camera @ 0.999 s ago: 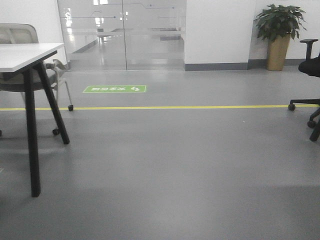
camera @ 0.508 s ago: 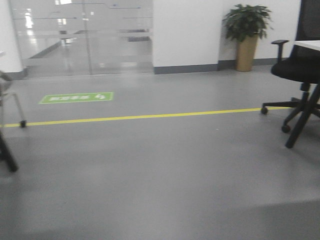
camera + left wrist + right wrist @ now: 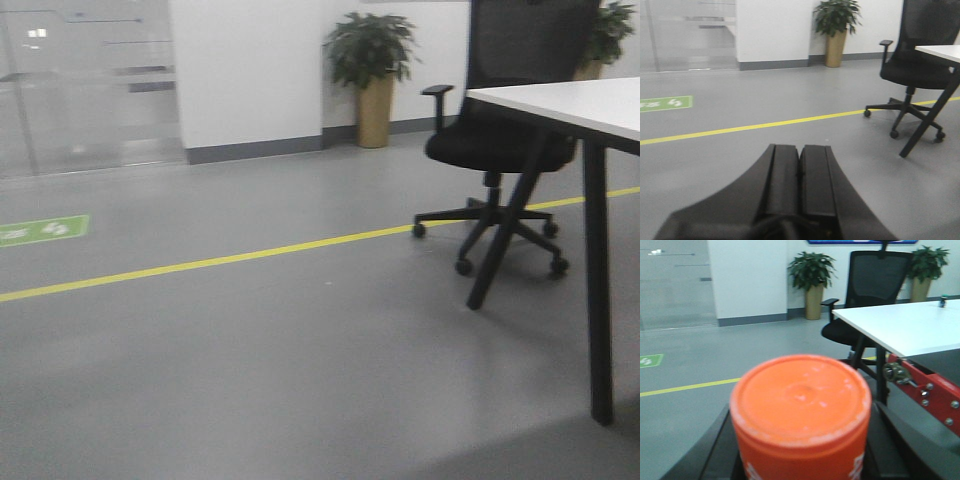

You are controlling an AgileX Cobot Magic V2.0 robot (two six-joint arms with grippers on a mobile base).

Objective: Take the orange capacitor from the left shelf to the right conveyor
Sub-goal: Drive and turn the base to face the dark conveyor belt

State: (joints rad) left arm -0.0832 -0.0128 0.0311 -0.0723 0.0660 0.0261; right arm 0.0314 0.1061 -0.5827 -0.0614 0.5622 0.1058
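In the right wrist view my right gripper (image 3: 800, 460) is shut on the orange capacitor (image 3: 801, 405), an orange cylinder with white print low on its side, its flat end facing the camera. The red frame of the right conveyor (image 3: 930, 395) with silver bolts shows at the right edge, beside the capacitor. In the left wrist view my left gripper (image 3: 800, 155) is shut and empty, its two black fingers pressed together above grey floor. The left shelf is out of view.
A white table (image 3: 570, 100) with black legs and a black office chair (image 3: 500, 150) stand at the right. A yellow floor line (image 3: 220, 260) crosses the grey floor. A potted plant (image 3: 372, 80) stands by the far white wall, glass doors (image 3: 80, 90) at the left.
The front view has swung to the right: the left white table slid out to the left, the green floor sign slid to the left edge, and the black chair and right white table came in.
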